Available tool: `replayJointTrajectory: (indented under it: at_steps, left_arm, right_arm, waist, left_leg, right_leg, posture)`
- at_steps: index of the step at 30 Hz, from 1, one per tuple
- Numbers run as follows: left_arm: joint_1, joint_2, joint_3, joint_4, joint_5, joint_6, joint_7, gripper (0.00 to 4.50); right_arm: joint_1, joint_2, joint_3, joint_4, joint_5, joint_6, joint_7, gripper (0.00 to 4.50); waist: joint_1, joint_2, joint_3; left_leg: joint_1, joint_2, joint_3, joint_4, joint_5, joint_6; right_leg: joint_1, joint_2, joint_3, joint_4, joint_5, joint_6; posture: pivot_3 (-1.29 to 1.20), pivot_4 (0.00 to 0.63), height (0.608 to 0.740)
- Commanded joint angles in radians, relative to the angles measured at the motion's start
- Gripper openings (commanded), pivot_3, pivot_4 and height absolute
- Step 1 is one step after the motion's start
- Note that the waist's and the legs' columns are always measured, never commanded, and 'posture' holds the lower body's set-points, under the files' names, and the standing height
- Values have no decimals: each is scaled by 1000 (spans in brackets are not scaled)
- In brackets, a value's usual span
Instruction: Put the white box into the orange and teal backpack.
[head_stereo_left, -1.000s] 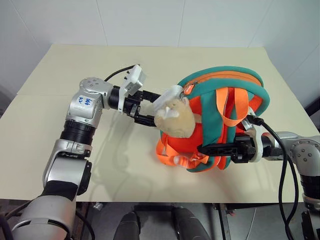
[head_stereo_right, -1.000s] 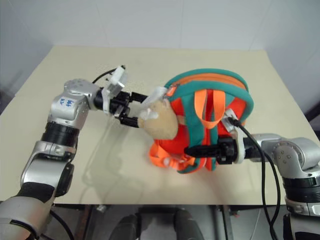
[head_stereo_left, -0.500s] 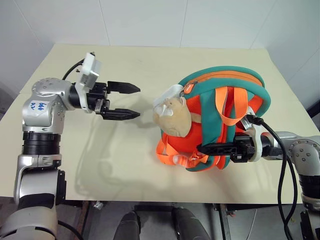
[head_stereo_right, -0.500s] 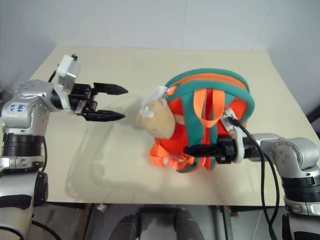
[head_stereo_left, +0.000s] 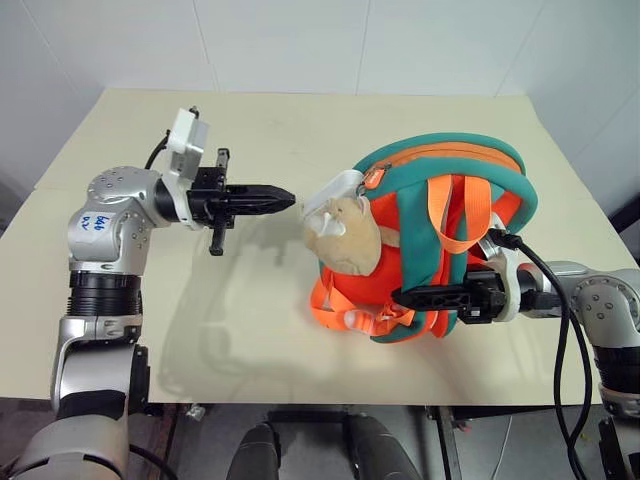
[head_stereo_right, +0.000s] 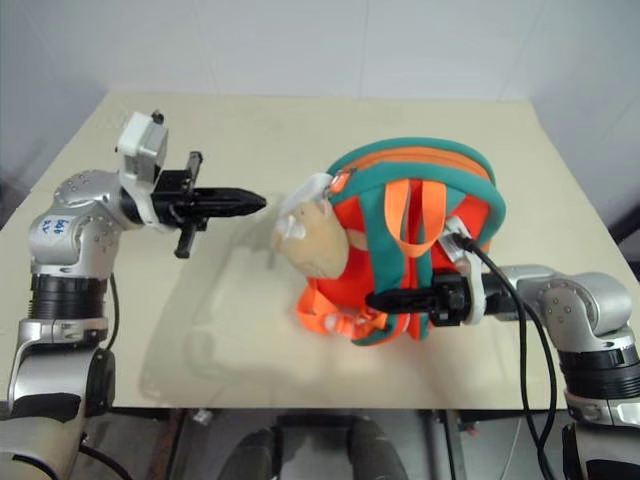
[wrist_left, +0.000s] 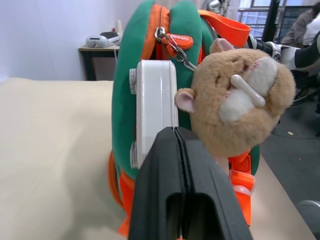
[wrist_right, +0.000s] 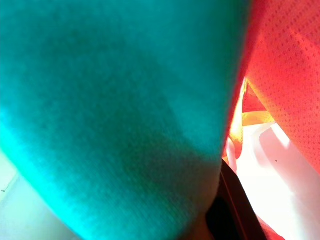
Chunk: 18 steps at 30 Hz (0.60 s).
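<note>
Left pincer (head_stereo_left: 285, 199) sits fully closed with nothing between its two black fingers, pointing level at the small rounded orange and teal backpack (head_stereo_left: 440, 240); I read the closed tips as a blunt pusher, suited to nudging rather than grasping; just ahead of those tips, with a clear gap, the flat white rounded-corner box (wrist_left: 156, 107) stands on edge, lodged at the backpack's near side beside the zipper pull and not yet fully inside, so I judge the task unfinished; the beige plush hamster charm (wrist_left: 235, 100) hangs right beside the box, crowding the way in; my right pincer (head_stereo_left: 415, 297) is clamped on the teal trim at the backpack's lower front, presumably to brace it upright on the pale beige tabletop (head_stereo_left: 250, 310) against a push.
</note>
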<state>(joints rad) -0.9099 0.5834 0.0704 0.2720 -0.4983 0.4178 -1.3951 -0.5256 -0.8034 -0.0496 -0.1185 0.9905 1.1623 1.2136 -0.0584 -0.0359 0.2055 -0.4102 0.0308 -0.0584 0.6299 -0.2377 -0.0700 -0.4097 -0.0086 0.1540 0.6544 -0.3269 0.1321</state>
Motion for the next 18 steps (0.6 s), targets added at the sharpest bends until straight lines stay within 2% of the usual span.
replayJointTrajectory:
  at_steps: [1, 10, 18]
  left_arm:
    - [-42, -13, -15, 16, 24, -48, 21, 42]
    - [-72, -66, -60, 72, 61, -115, 35, 42]
    - [-109, -209, -124, 182, 113, -182, 78, 42]
  right_arm:
    - [0, -3, -18, -17, 11, -11, 10, 124]
    - [15, 6, -31, -28, 24, -12, -8, 124]
    - [16, 23, -37, -33, 29, -16, -28, 124]
  waist:
    - [1, 0, 0]
    - [3, 0, 0]
    - [5, 0, 0]
  left_leg:
    - [0, 0, 0, 0, 0, 0]
    - [0, 0, 0, 0, 0, 0]
    - [0, -1, 0, 1, 0, 0]
  right_leg:
    - [0, 0, 0, 0, 0, 0]
    - [0, 0, 0, 0, 0, 0]
    - [1, 0, 0, 0, 0, 1]
  posture:
    - [0, 150, 740]
    - [0, 150, 740]
    - [0, 150, 740]
